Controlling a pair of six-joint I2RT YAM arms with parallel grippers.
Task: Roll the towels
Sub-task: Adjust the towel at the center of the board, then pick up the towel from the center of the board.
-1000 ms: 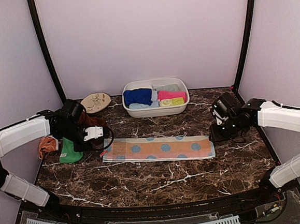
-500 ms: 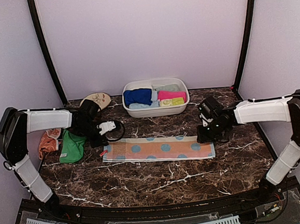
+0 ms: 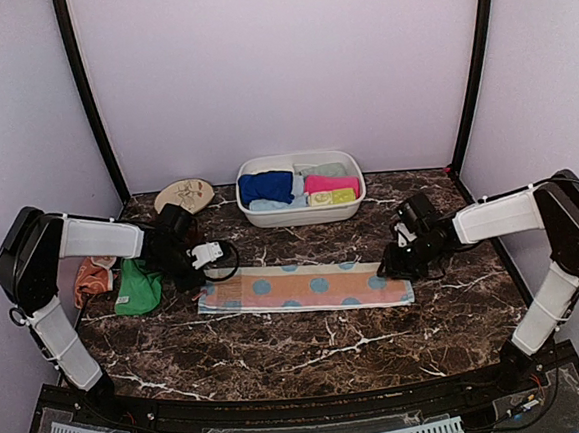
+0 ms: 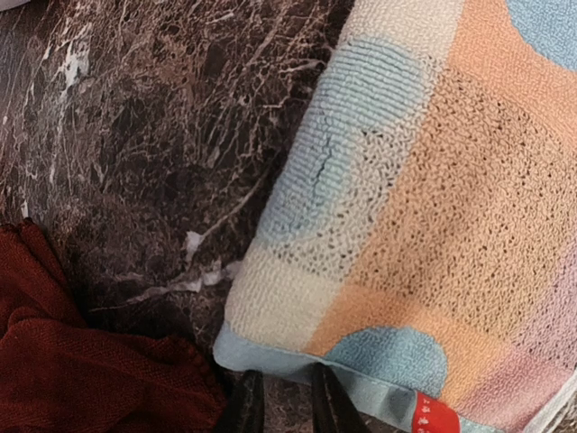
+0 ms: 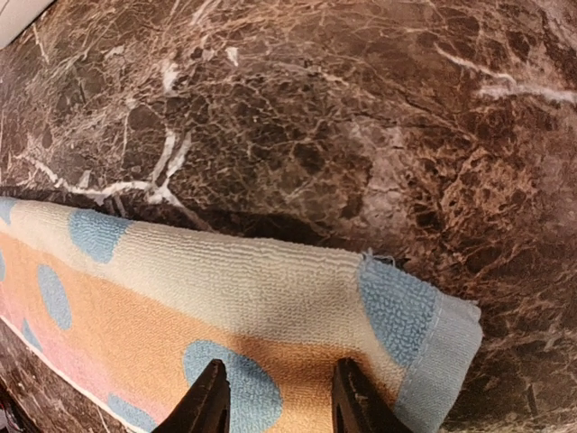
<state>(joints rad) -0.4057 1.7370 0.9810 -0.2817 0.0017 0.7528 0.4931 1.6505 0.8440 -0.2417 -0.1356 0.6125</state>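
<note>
Table (image 3: 310,345) first: polished stone, so my guess is the cloth skids on it instead of turning over when pushed. Dotted towel (image 3: 305,287) lies flat as a long strip across the middle. The two work points are its far corners, well apart. That invites skew: if one end leads, the roll comes out as a cone. The far edge looks like a fold in the right wrist view, so layers may part if only the top one gets caught. Tub (image 3: 252,207) behind holds other towels, bundled, well apart from the strip. Low risk. Green towel (image 3: 135,289) sits left of the strip, near but not touching. Red-brown towel (image 4: 81,370) is the worry: just beside the strip's corner and right by the left fingers, easy to snag along with the hem. Right gripper (image 5: 279,397): jaws spread over the strip's right end, cloth showing between them, nothing pinched. Closing there would likely bunch flat cloth rather than take the edge. Left gripper (image 4: 286,408): jaws nearly together, straddling the blue hem at the corner. Can't tell if cloth is caught. A thin bite on the hem may slip. Red tag (image 4: 439,417) sits close by and could fold in.
</note>
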